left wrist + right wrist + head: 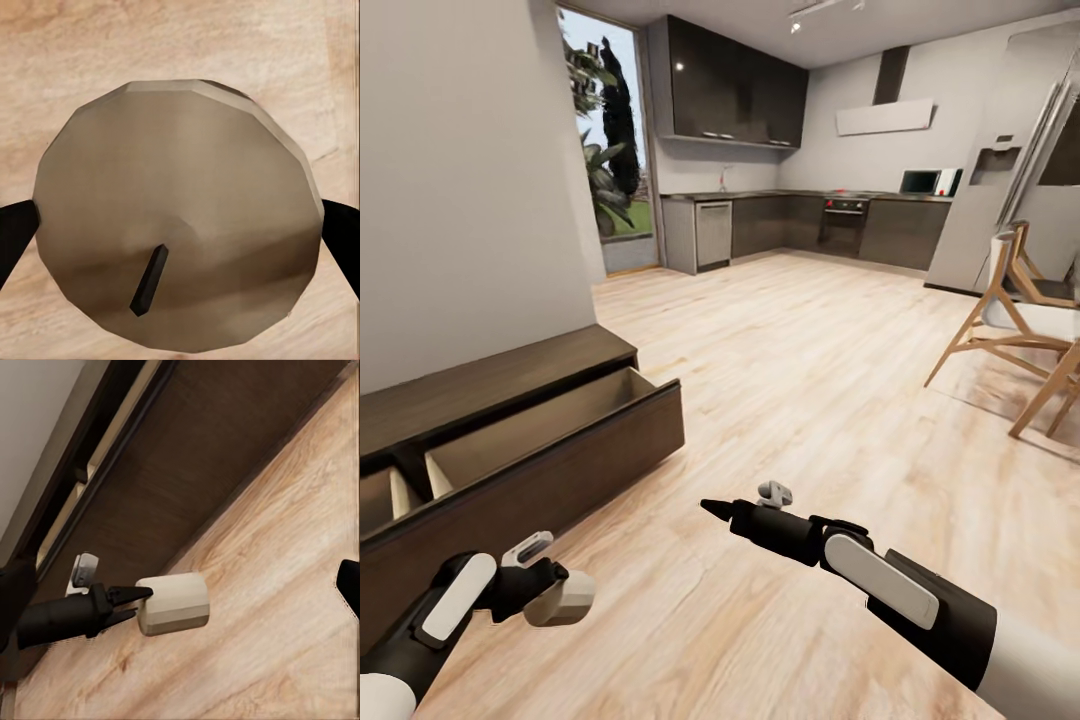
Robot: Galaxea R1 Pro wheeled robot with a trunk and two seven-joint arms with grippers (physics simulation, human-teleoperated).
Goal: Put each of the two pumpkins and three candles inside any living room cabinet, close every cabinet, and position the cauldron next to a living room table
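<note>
A candle [560, 598] is held in the left gripper [552, 592], low at the near left, just above the wood floor [790, 380] and in front of the cabinet [510, 430], whose long front is pulled out with its compartments open to view. The step in hand is judged to be the stowing of this candle. For the next move, the candle must be lifted over the high drawer front and released inside one of the open compartments.

In the left wrist view the candle [180, 225] is seen end-on: a faceted pale grey-beige disc with a short dark wick, pinched between two dark fingers [15, 232]. In the right wrist view it appears as a stubby matte cylinder [172, 604].

The right gripper [725, 510] is carried empty over the floor at near centre; in the head view its dark fingers look drawn together to a point, yet a wide gap is suggested in its wrist view, so its opening cannot be told.

The cabinet is flat, dark-brown wood, handle-less, with paler wood lining and dividers inside
</note>
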